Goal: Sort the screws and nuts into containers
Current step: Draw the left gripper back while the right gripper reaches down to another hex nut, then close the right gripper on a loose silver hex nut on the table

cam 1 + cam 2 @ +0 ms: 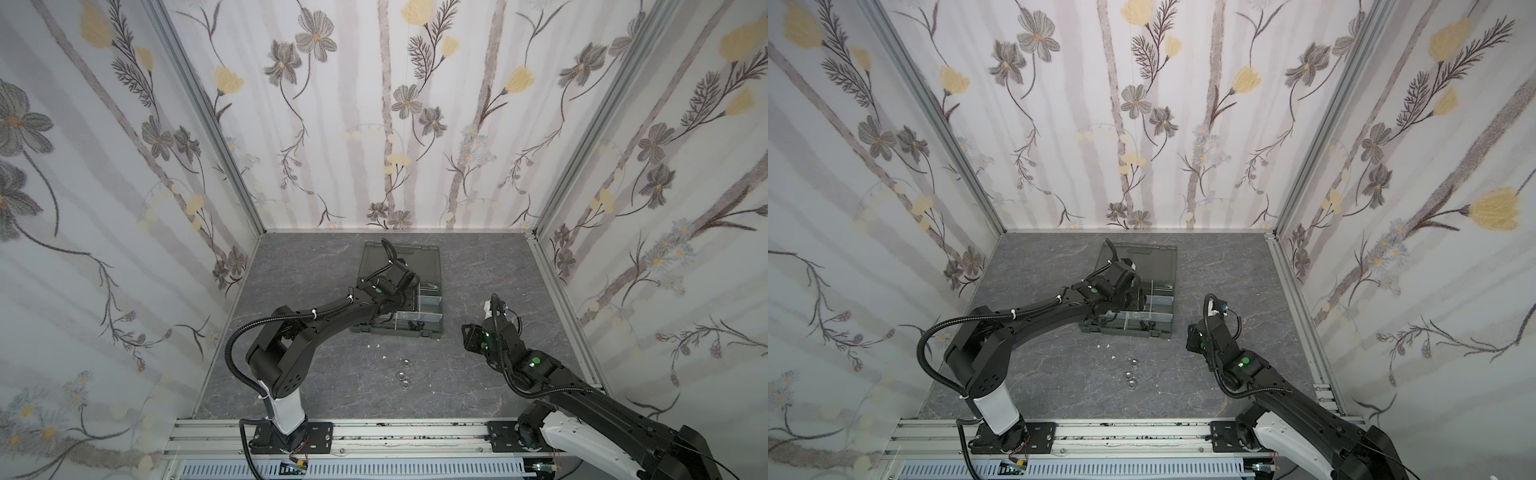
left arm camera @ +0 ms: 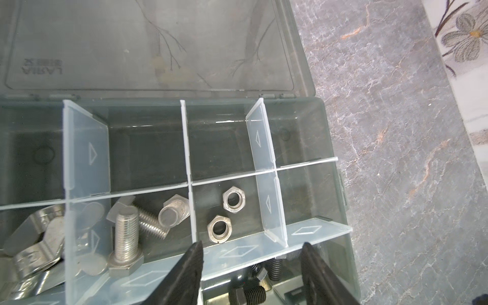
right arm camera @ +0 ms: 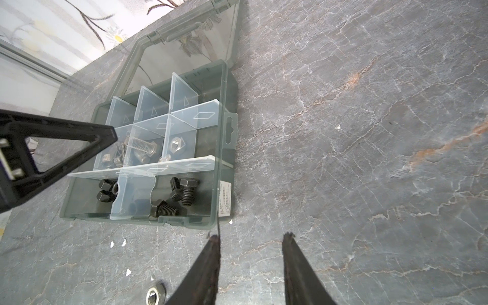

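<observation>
- Three loose silver nuts point(image 1: 400, 376) sit on the bench near the middle of its front edge. That's what's left, far as I can see. No loose screws in view.
- A few white flecks point(image 1: 378, 345) lie between them and the organiser case point(image 1: 415, 332). Just junk, I reckon.
- The right gripper point(image 3: 250, 264) hovers over bare bench off the case's front right corner, fingers partly apart and empty. One loose nut lies near it with nothing blocking it.
- Case front row: black nuts point(image 3: 107, 188) and black screws point(image 3: 184, 190), split by a divider.
- Middle row: silver screws point(image 2: 126, 237) in one compartment, two sorted silver nuts point(image 2: 234, 202) next door. Some shiny metal bits point(image 2: 34, 237) sit past the screws, can't tell what.
- The left gripper point(image 2: 253, 272) hangs over the nut compartment's near edge, fingers wide, holding nothing. Its arm crowds the case.
- The far row looks empty. The lid point(image 2: 158, 52) is thrown open toward the back edge.
</observation>
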### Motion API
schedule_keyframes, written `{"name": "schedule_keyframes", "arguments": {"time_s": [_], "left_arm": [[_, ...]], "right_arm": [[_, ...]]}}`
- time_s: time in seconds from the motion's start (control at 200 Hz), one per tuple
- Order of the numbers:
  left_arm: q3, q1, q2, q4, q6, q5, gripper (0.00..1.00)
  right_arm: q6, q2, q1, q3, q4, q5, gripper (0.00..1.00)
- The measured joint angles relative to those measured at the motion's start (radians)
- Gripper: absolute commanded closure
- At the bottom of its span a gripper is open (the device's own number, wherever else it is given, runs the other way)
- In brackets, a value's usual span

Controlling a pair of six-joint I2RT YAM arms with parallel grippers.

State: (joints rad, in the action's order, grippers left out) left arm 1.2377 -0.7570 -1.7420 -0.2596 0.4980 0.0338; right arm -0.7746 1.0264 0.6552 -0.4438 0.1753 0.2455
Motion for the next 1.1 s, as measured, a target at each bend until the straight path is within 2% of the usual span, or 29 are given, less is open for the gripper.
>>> {"name": "schedule_keyframes", "arguments": {"time_s": [0.345, 0.725, 0.919, 1.099], "left_arm": [[-0.181, 0.004, 0.262, 0.059, 0.007, 0.15, 0.25], [-0.54, 0.068, 0.655, 0.088, 0.111, 0.305, 0.13], [-0.666, 0.073, 0.808, 0.091, 0.159, 0.333, 0.09], [-0.732, 0.076, 0.88, 0.091, 0.195, 0.341, 0.09]], "right_arm": [[-0.004, 0.054, 0.018, -0.017, 0.001, -0.005, 0.59], [-0.036, 0.417, 0.306, -0.22, -0.014, -0.034, 0.58], [-0.047, 0.58, 0.381, -0.309, -0.04, -0.092, 0.58], [-0.047, 0.677, 0.414, -0.387, -0.035, -0.12, 0.58]]}}
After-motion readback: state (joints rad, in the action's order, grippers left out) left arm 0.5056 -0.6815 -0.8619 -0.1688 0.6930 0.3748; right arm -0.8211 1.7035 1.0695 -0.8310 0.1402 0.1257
